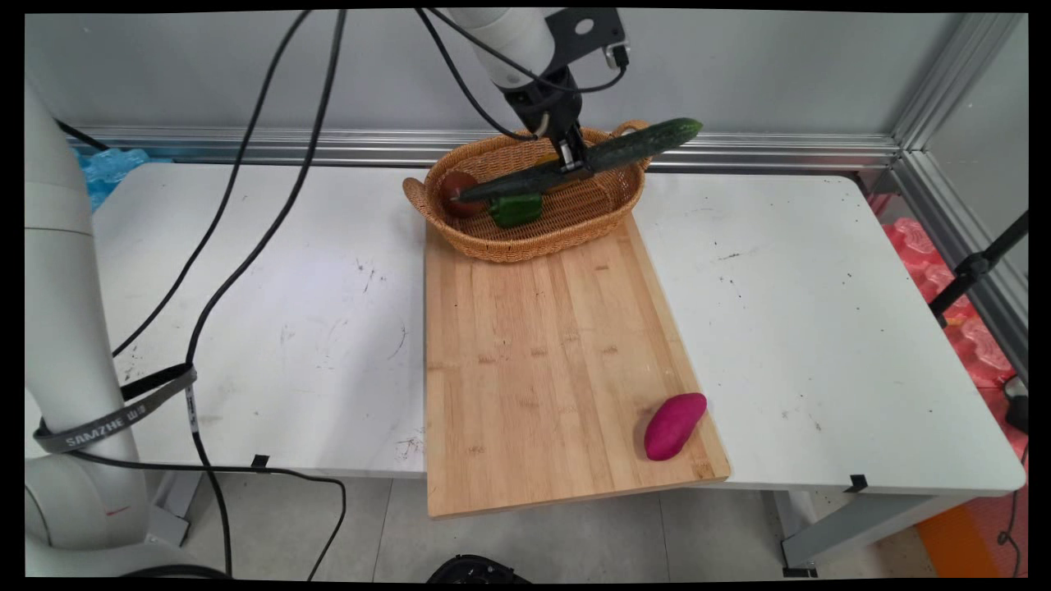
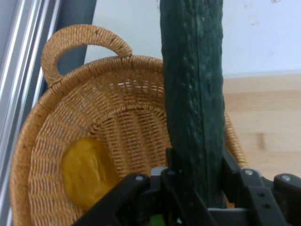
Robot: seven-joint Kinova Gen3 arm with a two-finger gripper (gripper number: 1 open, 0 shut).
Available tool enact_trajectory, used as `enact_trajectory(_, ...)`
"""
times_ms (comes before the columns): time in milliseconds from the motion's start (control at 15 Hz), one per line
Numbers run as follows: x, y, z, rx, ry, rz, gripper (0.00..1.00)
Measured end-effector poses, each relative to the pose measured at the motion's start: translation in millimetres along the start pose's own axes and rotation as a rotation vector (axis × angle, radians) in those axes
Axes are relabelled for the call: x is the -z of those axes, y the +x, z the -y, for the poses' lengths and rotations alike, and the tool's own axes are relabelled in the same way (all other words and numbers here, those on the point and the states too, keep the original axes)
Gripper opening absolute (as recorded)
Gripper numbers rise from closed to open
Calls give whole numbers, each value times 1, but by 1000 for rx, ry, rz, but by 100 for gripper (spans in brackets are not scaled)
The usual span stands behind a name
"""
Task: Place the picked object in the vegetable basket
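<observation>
Main view: gripper [image 1: 575,164] pinches a long cucumber [image 1: 632,146] near its middle, above the wicker basket [image 1: 608,215].
Tilted, its high end at 2 o'clock overhangs the rim; it might pivot, striking the red item [image 1: 456,190] or green pepper [image 1: 516,209].

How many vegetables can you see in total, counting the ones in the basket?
5: cucumber held in the pincer above the basket; red tomato, green pepper and a yellow piece inside it; purple sweet potato on the cutting board. Others may be hidden.
</observation>
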Motion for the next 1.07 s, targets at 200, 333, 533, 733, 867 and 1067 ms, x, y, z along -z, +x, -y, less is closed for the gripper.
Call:
enact_trajectory(200,-22,-3,9,-40,-9,-9,0)
enact_trajectory(333,-37,-6,13,-49,-16,-16,0)
enact_trajectory(533,-57,-15,20,-48,-28,-18,0)
enact_trajectory(733,-71,-23,23,-42,-44,-18,0)
enact_trajectory(867,-77,-29,23,-35,-55,-17,0)
enact_trajectory(1067,-82,-37,24,-24,-66,-16,0)
